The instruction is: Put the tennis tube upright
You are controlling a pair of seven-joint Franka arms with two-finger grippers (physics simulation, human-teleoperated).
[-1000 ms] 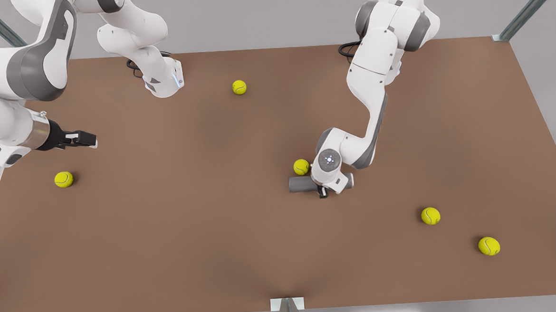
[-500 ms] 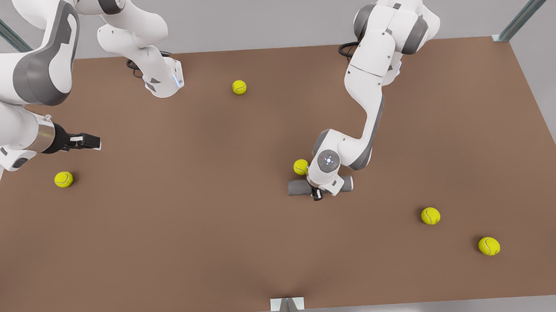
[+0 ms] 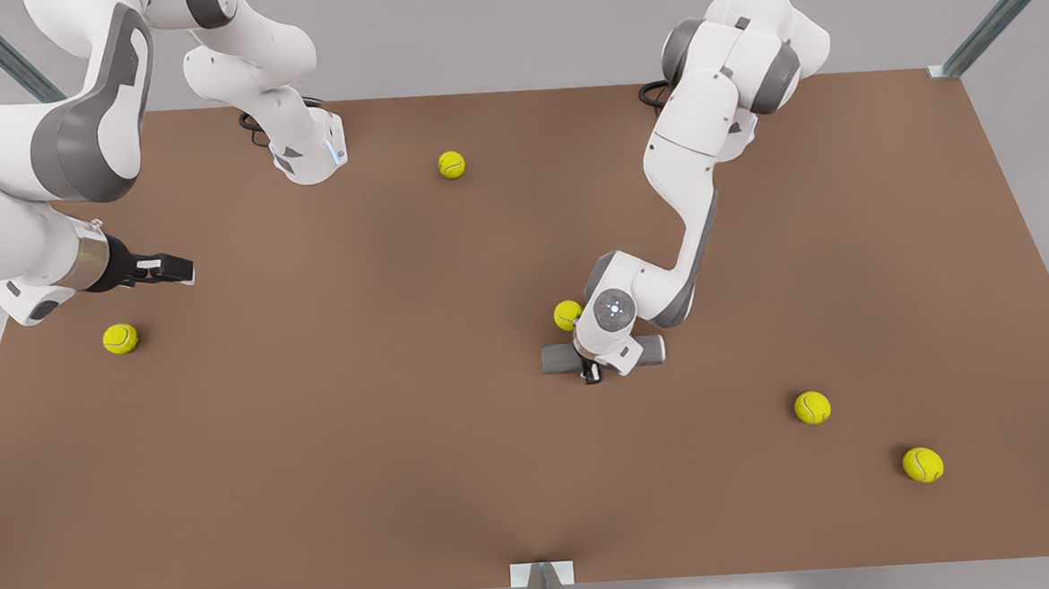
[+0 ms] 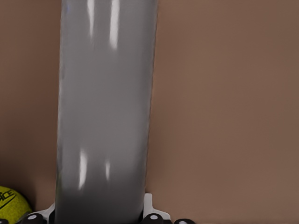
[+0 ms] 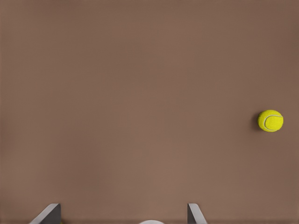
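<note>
This is a bare robot test cell, rendered rather than lived in. A wide, flat brown tabletop [image 3: 388, 427] with a matte, uniform surface takes up the space, with plain pale grey walls and floor around it. Slanted grey metal frame struts [image 3: 1003, 9] rise at the far corners, and a small grey metal bracket [image 3: 542, 581] sits at the near edge. Two glossy white and grey jointed robot arms [image 3: 690, 196] are bolted at the far side, black cables [image 3: 255, 125] coiled at their bases. Small yellow-green tennis balls [image 3: 812, 407] lie scattered well apart.
</note>
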